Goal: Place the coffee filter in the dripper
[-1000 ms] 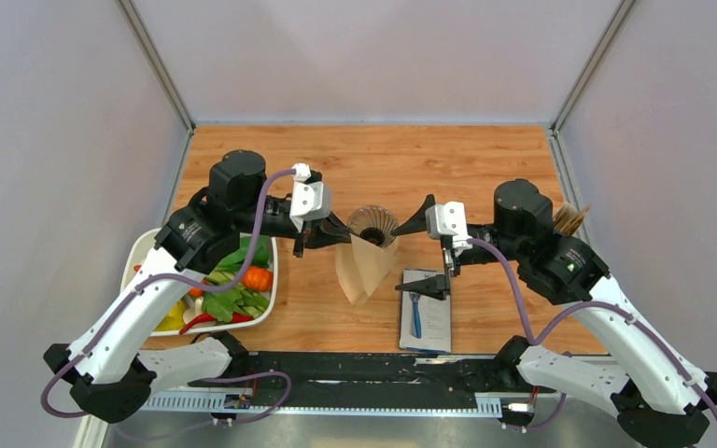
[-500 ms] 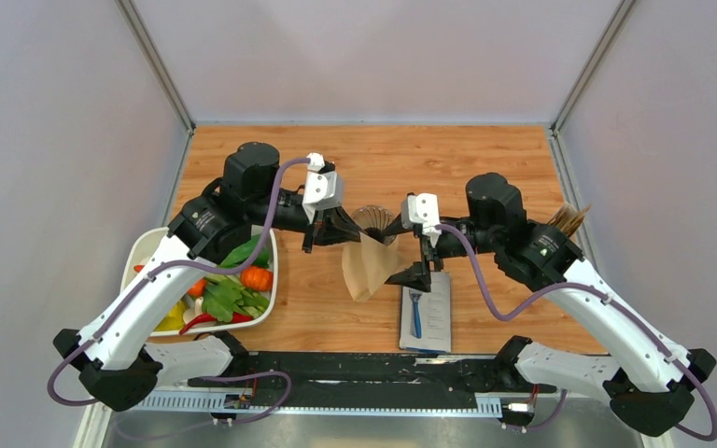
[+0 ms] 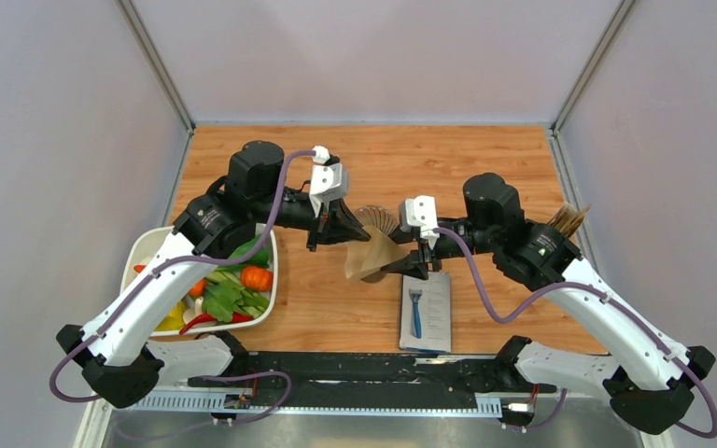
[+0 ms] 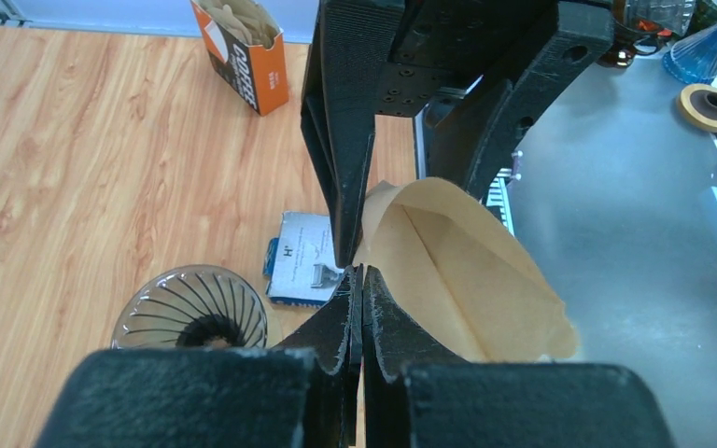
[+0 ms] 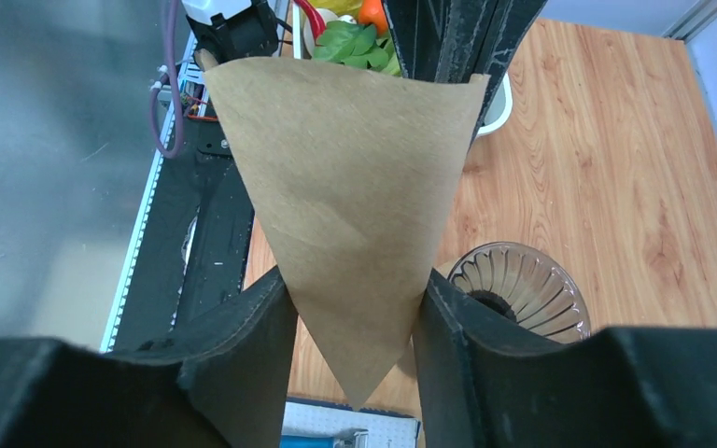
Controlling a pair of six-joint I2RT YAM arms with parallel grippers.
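Left gripper (image 4: 353, 273) is pinched shut on the coffee filter (image 4: 457, 280) at its rim, holding it in the air off its tips so the cone can be worked. Right gripper (image 5: 355, 285) is half-wide with the filter's tip between its fingers, both seemingly touching, probably to pop it open; whether it grips I cannot tell. The dripper (image 5: 523, 289) sits below those fingers, empty.

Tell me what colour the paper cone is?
The coffee filter is plain light tan, no pattern. The right wrist view shows it best.
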